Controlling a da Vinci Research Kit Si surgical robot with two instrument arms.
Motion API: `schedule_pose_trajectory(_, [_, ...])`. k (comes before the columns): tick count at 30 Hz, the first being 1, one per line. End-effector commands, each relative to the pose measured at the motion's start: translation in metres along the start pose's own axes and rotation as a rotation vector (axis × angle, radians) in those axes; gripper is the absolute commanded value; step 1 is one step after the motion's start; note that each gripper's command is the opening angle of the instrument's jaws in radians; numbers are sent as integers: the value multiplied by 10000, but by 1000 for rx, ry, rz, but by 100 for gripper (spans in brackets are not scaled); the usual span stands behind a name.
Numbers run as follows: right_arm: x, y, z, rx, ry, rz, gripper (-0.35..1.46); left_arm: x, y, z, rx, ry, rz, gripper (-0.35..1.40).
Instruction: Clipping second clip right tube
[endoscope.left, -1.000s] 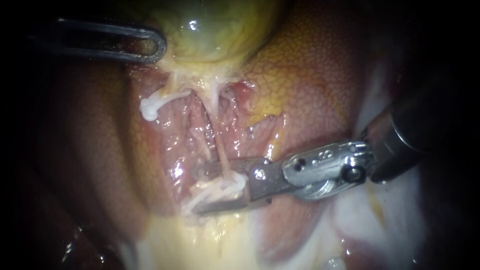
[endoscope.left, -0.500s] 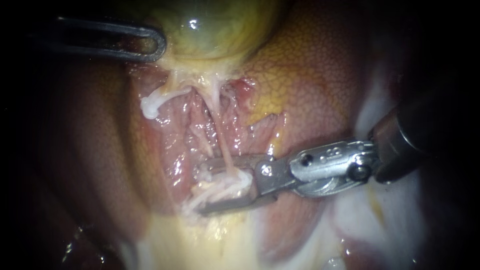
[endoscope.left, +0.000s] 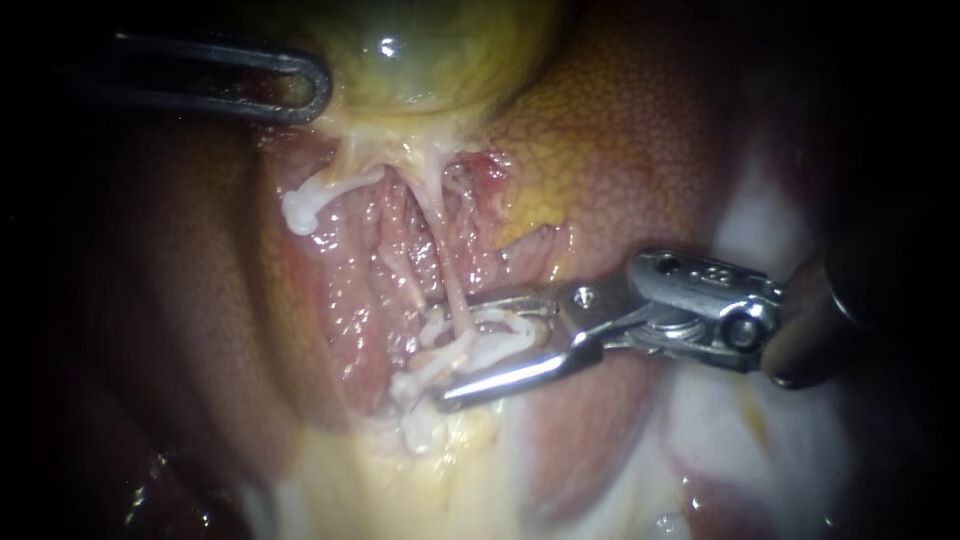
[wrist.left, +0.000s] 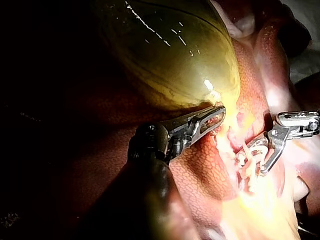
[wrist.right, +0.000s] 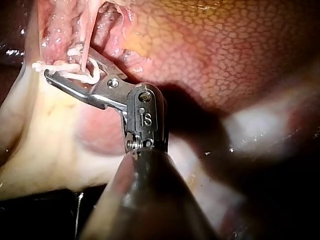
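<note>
Reaching in from the right in the endoscope view, the right instrument (endoscope.left: 455, 352) has its hand released and spread astride the right tube (endoscope.left: 450, 275). A white clip (endoscope.left: 495, 335) sits on that tube inside the gap. The left instrument (endoscope.left: 310, 90) has its hand clenched on the gallbladder (endoscope.left: 430, 60).

In the left wrist view, the left instrument (wrist.left: 215, 117) grips the gallbladder's (wrist.left: 170, 55) lower edge.

In the right wrist view, the clip (wrist.right: 82, 70) wraps the tube between the parted halves, with the liver (wrist.right: 225, 55) beyond.

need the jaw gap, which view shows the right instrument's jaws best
Endoscope view: the right instrument lies side on, jaws open around the tube. Right wrist view shows them parted from behind; left wrist view, small and far.
</note>
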Motion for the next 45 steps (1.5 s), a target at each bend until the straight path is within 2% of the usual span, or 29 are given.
schedule_pose_trajectory(1, [0,-2,2,23,15,15,50,0,0,0,0,0,0,-35])
schedule_pose_trajectory(9, [2,-24,12,125,45,33,48,0,0,1,-1,0,0,-35])
schedule_pose_trajectory(15, [8,-35,19,108,61,41,45,0,0,2,-1,0,0,-35])
schedule_pose_trajectory(21, [13,-36,22,64,90,54,43,0,0,2,-1,0,0,-35])
schedule_pose_trajectory(24, [15,-35,22,59,88,73,40,0,0,2,-1,0,0,-35])
schedule_pose_trajectory(35, [23,-34,21,22,87,168,3,0,0,1,-1,0,0,-35])
schedule_pose_trajectory(40, [23,-33,20,14,87,192,-20,0,0,2,-1,0,0,-35])
schedule_pose_trajectory(42, [23,-32,20,13,87,192,-35,0,0,1,-1,0,0,-35])
schedule_pose_trajectory(45, [22,-29,21,4,83,233,-35,0,0,2,-1,0,0,-35])
